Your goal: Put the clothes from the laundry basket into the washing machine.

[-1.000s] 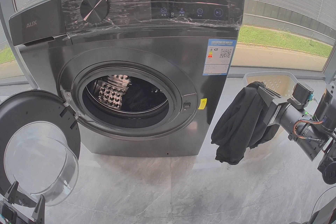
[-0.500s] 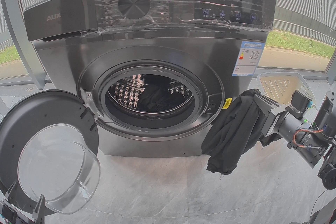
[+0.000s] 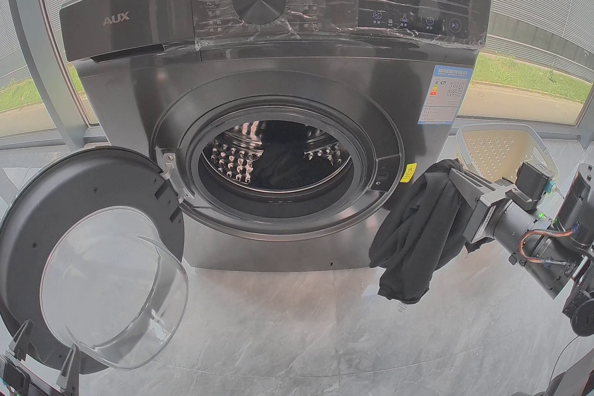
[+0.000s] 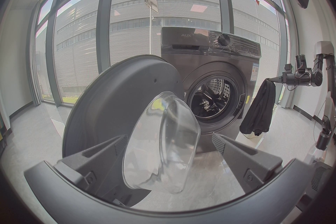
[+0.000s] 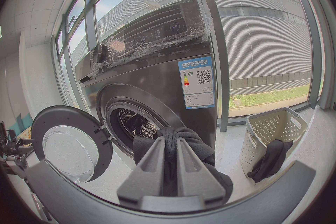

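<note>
My right pincer [image 5: 170, 153]: pressed together on a black piece of clothing [image 3: 421, 230]. The cloth is bunched up between the two fingers.

The black piece of clothing: it hangs down from my right pincer in the air, above the floor [image 3: 309, 335]. It is just to the right of the washing machine [image 3: 278, 69], near its lower right corner and beside the round opening. It is not inside the machine yet.

My left pincer [image 4: 168, 138]: spread wide, with nothing in it. It is low down on my left, close to the bottom edge of the open door [image 3: 68, 199].

The door: swung wide open to the left of the machine. Its clear glass bowl [image 3: 111, 286] bulges out toward me.

The drum [image 3: 238, 159]: I can see into it through the round hole. It is shiny metal with bumps. Something dark [image 3: 281, 165] lies inside, but I cannot tell what it is.

The laundry basket [image 5: 276, 123]: pale and full of little holes. It stands on the floor to the right of the machine, by the window, behind my right arm.

Other clothing [image 5: 271, 160]: one more black piece hangs over the basket's rim and down its outside wall.
</note>
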